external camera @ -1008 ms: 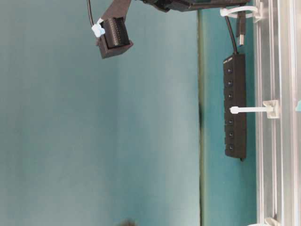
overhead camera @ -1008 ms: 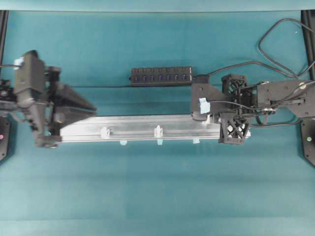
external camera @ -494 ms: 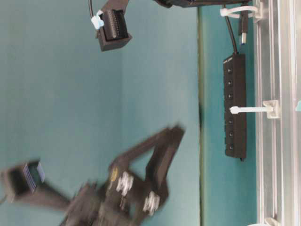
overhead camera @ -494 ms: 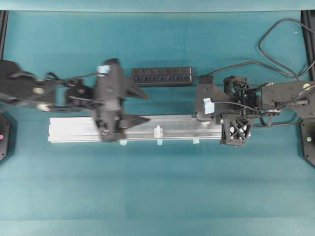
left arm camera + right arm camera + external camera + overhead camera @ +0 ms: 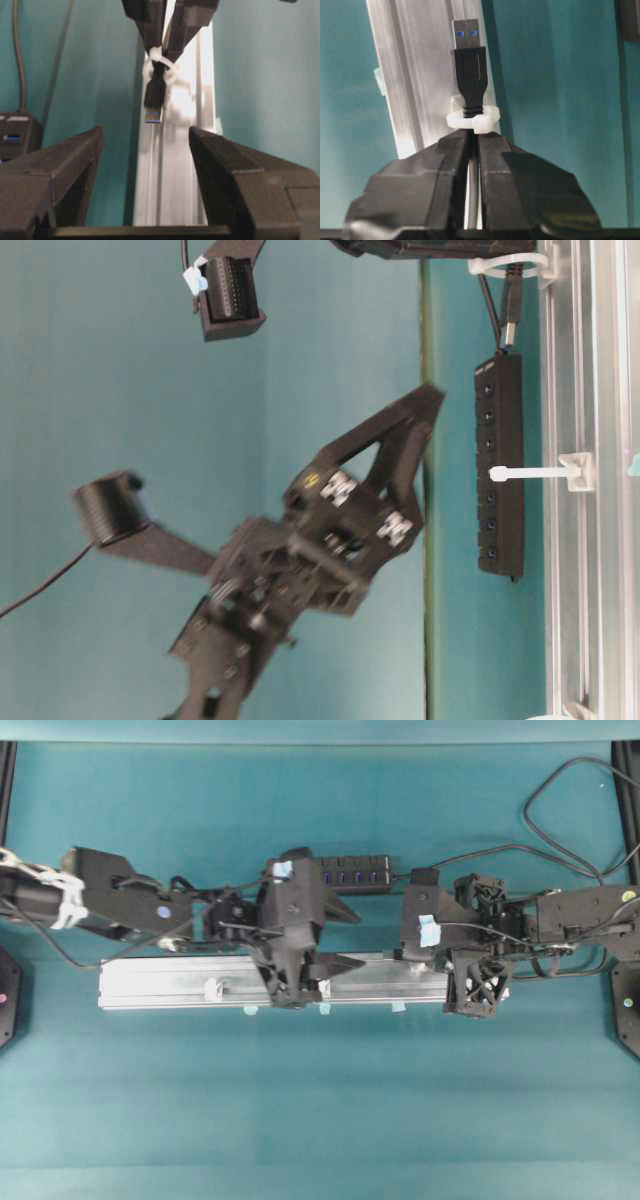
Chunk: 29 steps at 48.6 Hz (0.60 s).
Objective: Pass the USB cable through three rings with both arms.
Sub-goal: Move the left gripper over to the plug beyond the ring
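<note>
The USB cable's black plug pokes through the first white ring at the right end of the silver rail. Just behind that ring, my right gripper is shut on the cable. The rest of the USB cable loops off to the back right. In the left wrist view the plug points at my left gripper, which is open and empty, short of the plug. The middle ring and the left ring stand free on the rail. My left gripper hovers over the rail near the middle ring.
A black multi-port hub lies behind the rail, partly under the left arm. Pale blue tabs stick out along the rail's front edge. Black frame posts stand at the table's sides.
My left arm has swept in from the far left to the rail's middle, its jaws wider and now facing the plug. The right gripper has stayed shut at the first ring.
</note>
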Motion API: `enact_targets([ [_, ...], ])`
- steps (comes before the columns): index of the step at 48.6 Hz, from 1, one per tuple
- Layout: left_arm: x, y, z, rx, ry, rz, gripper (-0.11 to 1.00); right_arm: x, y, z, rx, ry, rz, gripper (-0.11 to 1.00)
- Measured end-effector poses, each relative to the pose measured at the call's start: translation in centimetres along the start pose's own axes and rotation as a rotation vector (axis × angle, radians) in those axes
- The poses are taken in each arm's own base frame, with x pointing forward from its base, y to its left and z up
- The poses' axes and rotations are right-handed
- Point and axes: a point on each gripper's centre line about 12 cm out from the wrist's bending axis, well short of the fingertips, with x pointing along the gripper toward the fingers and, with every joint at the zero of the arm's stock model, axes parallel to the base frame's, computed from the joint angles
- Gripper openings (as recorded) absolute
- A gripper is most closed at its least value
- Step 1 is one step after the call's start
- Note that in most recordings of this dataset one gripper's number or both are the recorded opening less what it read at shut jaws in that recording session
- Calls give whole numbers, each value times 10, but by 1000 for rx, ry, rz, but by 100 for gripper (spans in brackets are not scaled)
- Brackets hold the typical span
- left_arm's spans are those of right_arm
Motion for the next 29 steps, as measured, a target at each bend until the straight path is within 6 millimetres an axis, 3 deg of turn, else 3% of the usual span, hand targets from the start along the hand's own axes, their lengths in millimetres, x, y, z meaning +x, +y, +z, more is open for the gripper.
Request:
enact_targets([
  [13,32,0,-7,1,18,-1,70,0,0,0,0,-6,1,-9],
  [29,48,0,-7,1,20,-1,70,0,1,3,3,-32,4,-9],
])
